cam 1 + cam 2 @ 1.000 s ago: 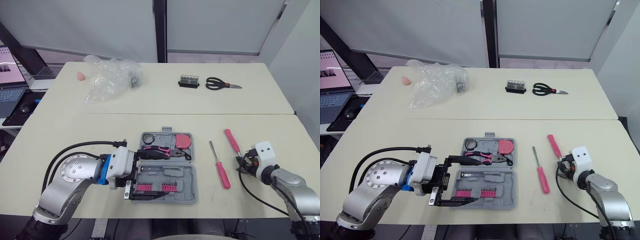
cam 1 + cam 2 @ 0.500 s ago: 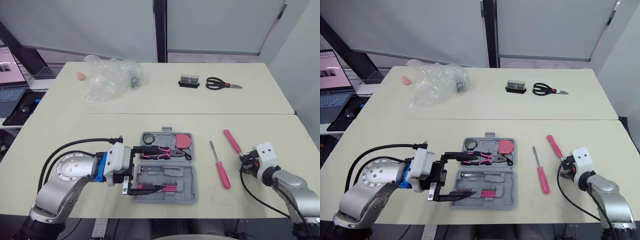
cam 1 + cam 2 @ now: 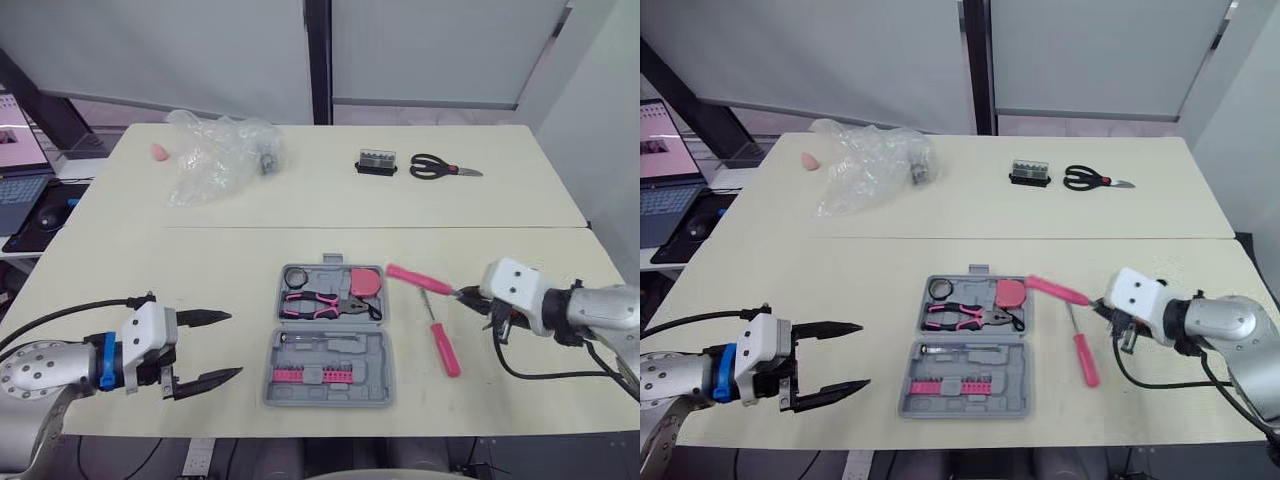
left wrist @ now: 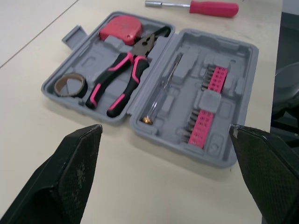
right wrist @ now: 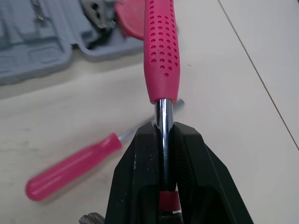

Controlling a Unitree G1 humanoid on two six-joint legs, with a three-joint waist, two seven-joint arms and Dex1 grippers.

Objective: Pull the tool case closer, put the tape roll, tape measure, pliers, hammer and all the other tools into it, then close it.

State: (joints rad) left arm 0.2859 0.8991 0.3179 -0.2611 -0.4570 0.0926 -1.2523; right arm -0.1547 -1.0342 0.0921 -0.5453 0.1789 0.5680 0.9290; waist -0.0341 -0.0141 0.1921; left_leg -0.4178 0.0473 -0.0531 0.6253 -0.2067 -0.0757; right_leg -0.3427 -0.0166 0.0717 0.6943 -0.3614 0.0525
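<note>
Head view: tool case (image 3: 375,345) open at 6 o'clock on the surface (image 3: 150,280), near for loading; left claw (image 3: 235,345) spread, level, at its 9 o'clock, leaving access | right claw (image 3: 470,296) at 3 o'clock pinches pink-handled tool (image 3: 415,279), probably the hammer, handle aimed at the case | Left wrist: pliers (image 4: 135,63), tape measure (image 4: 120,29), tape roll (image 4: 70,85) seated | Right wrist: fingers (image 5: 135,177) clamp its chrome shaft; screwdriver (image 5: 70,170) lies below, unpacked.

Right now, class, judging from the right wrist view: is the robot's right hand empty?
No: the right hand is shut on the metal shaft of a pink-handled tool, clamped between its two black fingers.
</note>
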